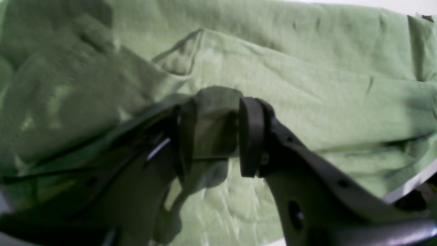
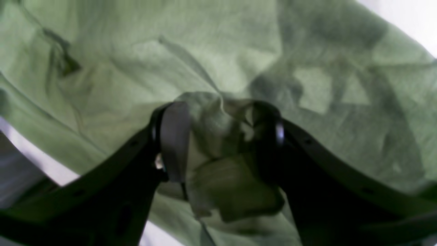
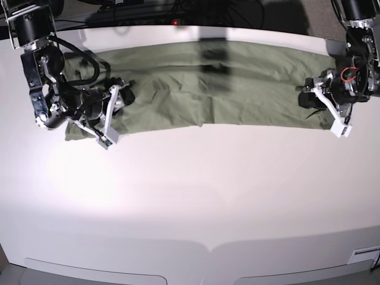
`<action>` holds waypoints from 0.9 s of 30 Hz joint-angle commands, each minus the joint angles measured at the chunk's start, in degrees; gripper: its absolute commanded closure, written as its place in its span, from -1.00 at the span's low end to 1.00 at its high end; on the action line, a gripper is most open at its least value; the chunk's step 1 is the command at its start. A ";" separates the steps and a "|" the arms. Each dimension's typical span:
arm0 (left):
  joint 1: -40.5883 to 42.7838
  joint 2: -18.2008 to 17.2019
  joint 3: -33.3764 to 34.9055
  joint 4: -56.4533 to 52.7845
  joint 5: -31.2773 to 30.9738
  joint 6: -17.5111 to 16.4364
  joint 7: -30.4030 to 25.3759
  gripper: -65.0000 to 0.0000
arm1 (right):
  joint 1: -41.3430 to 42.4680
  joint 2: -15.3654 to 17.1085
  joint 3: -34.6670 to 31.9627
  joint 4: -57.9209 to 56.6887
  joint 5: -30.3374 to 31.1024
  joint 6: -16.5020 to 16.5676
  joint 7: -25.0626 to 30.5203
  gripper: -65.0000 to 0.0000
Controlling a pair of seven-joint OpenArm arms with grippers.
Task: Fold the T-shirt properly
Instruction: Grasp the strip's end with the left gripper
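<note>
The olive-green T-shirt (image 3: 208, 89) lies as a long wrinkled band across the far part of the white table. My left gripper (image 1: 213, 135) is at the band's right end (image 3: 309, 95) and is part open over the T-shirt's cloth (image 1: 307, 85). My right gripper (image 2: 222, 140) is at the band's left end (image 3: 122, 92) and is part open over a bunched fold of the T-shirt (image 2: 205, 51). The collar and label are not visible.
The white table (image 3: 190, 196) stretches wide in front of the shirt. Dark cables and equipment (image 3: 178, 12) lie behind the table's far edge. Both arm bases stand at the far corners.
</note>
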 commanded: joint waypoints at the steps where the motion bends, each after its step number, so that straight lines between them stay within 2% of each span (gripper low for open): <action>1: 0.42 0.37 0.31 -0.33 4.55 1.66 1.49 0.34 | 0.35 -0.48 -0.24 -2.23 -4.11 -0.94 0.00 0.06; 6: -1.14 0.74 0.33 -0.33 10.14 4.33 -2.32 0.34 | 4.74 -4.46 -0.24 -12.11 -9.14 -1.07 3.08 0.06; 11: -4.68 0.74 0.35 -0.35 14.14 5.79 -4.52 0.34 | 10.54 -7.23 -0.24 -20.90 -13.38 -4.50 4.70 0.06; 15: -8.83 0.76 0.35 -0.35 15.50 5.77 -5.53 0.34 | 13.66 -7.48 -0.22 -22.60 -16.37 -8.41 5.51 0.06; 20: -13.77 0.74 0.37 -0.35 15.52 5.77 -5.35 0.34 | 14.95 -7.50 -0.22 -22.58 -19.04 -11.30 4.07 0.06; 27: -15.41 0.72 0.37 -0.26 11.69 5.75 -1.57 0.34 | 14.19 -7.52 -0.22 -22.58 -18.99 -11.43 3.06 0.06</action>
